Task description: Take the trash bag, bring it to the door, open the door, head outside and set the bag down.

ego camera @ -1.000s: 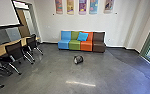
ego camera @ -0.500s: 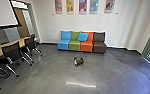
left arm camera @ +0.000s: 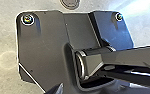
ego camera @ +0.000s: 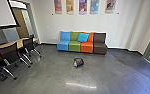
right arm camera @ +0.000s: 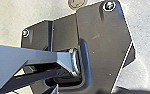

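Between us and the sofa (ego camera: 74, 47) lies the trash bag (ego camera: 78, 62), chairs (ego camera: 9, 54) left of the sofa; our grip's width we cannot tell.

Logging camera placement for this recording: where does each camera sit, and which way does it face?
Head view: high on the robot, forward and down over the floor to what looks like the trash bag, the sofa and wall.
Left wrist view: on the left wrist, down on the robot's own plate and jointed bar.
Right wrist view: on the right wrist, also down on the plate and bar.
Shared: both wrist views show the plate and a round disc beside it.
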{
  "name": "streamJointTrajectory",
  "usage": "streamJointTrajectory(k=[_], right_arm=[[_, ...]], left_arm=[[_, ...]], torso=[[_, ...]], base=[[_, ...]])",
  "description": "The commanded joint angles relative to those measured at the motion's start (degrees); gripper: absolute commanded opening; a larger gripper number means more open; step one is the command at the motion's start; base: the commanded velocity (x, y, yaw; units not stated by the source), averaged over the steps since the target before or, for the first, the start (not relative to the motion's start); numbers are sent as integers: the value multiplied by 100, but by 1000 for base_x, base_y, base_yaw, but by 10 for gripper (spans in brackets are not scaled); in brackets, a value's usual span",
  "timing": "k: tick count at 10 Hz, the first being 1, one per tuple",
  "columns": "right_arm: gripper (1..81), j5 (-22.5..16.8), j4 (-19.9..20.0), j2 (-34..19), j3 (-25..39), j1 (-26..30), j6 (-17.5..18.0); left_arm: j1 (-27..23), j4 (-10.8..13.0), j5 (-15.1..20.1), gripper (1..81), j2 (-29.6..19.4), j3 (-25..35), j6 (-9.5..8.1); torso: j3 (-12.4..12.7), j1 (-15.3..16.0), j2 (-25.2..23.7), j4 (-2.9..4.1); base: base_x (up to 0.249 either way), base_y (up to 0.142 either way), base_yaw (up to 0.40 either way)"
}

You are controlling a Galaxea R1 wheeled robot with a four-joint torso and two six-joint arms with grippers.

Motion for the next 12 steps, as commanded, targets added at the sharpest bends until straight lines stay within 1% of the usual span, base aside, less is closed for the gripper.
streamJointTrajectory(k=[1, 7, 12], right_arm=[[811, -291, -58, -4, 10, 113, -17], [811, -300, -23, -12, 10, 148, -9], [811, -300, -14, 5, 10, 157, -9]], left_arm=[[-169, -5, 303, 811, 7, 27, 26], [-161, -5, 303, 811, -2, 10, 26], [-161, 48, 303, 811, 33, 27, 26]], torso=[[0, 0, 0, 0], [0, 0, 0, 0], [0, 0, 0, 0]], base=[[172, 0, 0], [177, 0, 0], [196, 0, 0]])
